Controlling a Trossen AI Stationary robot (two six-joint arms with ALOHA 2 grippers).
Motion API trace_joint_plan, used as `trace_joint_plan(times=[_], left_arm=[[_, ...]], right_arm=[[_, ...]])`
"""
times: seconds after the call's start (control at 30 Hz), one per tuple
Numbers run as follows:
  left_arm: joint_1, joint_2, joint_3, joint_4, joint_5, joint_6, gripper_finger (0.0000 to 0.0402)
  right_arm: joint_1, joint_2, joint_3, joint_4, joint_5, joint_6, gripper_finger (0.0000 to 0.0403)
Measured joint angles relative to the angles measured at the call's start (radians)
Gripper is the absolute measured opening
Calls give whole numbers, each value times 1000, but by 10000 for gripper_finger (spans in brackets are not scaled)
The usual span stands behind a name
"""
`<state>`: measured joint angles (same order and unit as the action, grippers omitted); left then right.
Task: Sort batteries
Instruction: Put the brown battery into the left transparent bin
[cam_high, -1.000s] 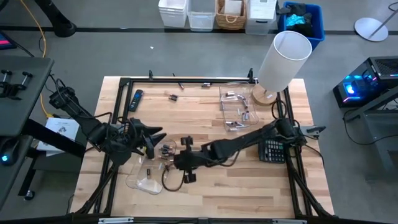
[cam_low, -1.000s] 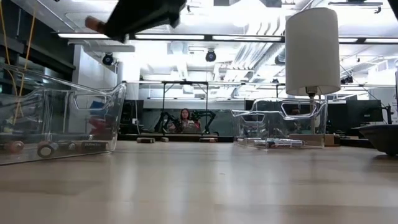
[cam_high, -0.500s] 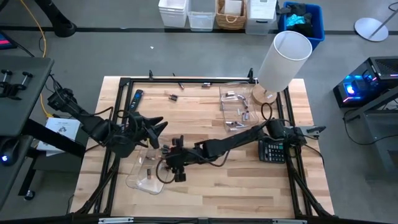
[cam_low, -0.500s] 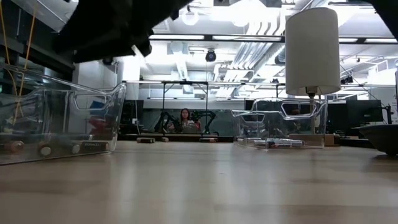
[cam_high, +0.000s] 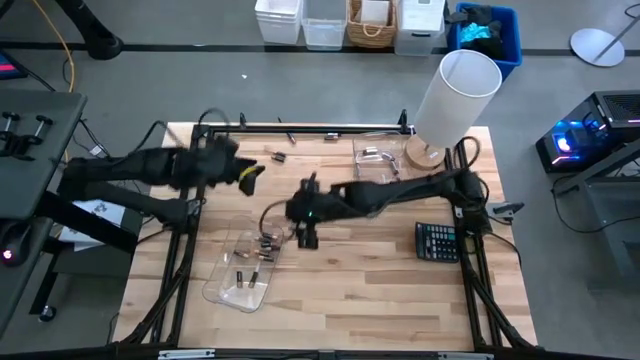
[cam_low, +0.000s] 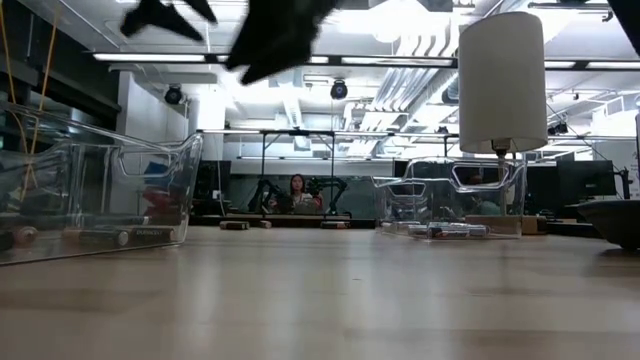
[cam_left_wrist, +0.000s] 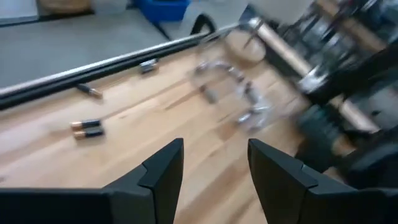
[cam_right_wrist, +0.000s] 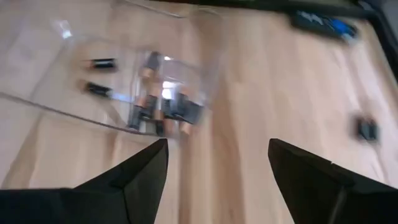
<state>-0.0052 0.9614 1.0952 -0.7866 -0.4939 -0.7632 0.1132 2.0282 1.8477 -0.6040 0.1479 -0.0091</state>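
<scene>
The left pincer (cam_high: 250, 173) hangs with fingers apart near the desk's (cam_high: 330, 310) far-left corner, nothing between them. Loose batteries (cam_left_wrist: 86, 129) lie just ahead of it by the far edge, long axis running along that edge. The right pincer (cam_high: 306, 235), also apart and empty, hovers mid-desk beside the clear tray (cam_high: 215, 290) of sorted batteries. I judge the left arm nearer.

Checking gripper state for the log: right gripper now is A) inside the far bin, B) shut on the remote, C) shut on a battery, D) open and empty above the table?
D: in the right wrist view the right gripper has its fingers spread with nothing between them, above bare wood beside the clear bin of batteries.
</scene>
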Motion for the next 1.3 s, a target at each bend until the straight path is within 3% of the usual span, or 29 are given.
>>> trace_joint_plan(times=[0.17,0.23,0.37,0.5,0.67,0.8,0.97,1.3], left_arm=[[371,122,-34,25,465,286,170],[478,215,-35,24,576,410,170],[627,425,-11,15,669,603,170],[680,621,51,-43,670,718,170],[676,821,145,-108,502,779,170],[669,933,217,-99,450,826,170],[676,1017,294,-69,384,894,170],[677,1055,306,-109,403,946,170]], right_arm=[[-50,-118,-75,-54,1,112,270],[-59,-149,-116,-63,21,152,270],[-60,-247,-158,-79,106,250,270],[-58,-309,-175,-76,178,376,270],[-51,-331,-177,-54,257,412,270],[-50,-319,-176,-57,263,437,270],[-47,-321,-177,-57,263,454,270],[-49,-319,-177,-100,262,456,270]])
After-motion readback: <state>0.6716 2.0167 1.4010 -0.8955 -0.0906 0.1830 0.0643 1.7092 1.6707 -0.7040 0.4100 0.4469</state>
